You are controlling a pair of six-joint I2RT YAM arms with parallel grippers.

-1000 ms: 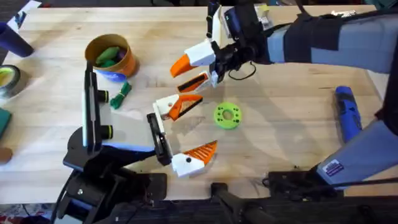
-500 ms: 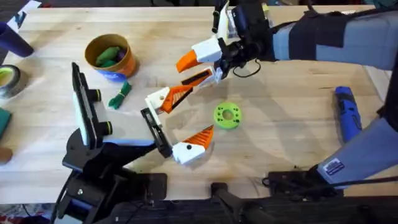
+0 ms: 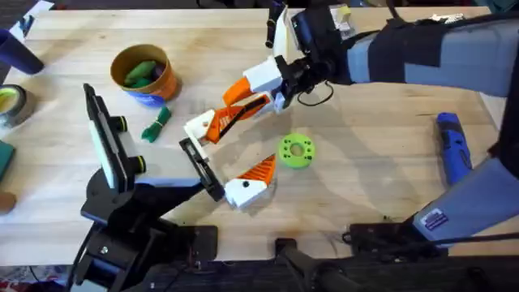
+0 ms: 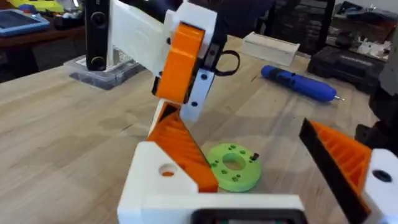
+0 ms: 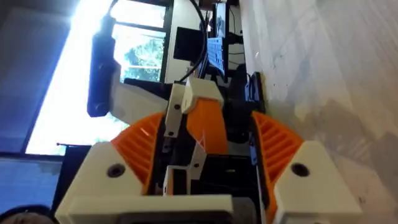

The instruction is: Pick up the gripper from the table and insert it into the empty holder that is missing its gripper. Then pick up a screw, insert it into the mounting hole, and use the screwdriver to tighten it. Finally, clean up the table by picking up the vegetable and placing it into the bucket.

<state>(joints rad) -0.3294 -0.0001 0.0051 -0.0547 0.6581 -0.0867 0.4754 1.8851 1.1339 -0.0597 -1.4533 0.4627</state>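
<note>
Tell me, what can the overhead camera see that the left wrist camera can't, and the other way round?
Overhead alone: the orange bucket holding something green, a green vegetable lying beside it on the table, and a tape roll. Left wrist alone: a pale box beyond the table's far side. Both: the lime-green ring disc, the blue screwdriver, and the right gripper.

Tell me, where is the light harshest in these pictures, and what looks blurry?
Right wrist view: a bright window washes out behind the orange ribbed pads of the right gripper. Left wrist view: the lime-green ring disc is fairly sharp, the near white block blurred. Overhead view: soft shadows on the light wooden table.
</note>
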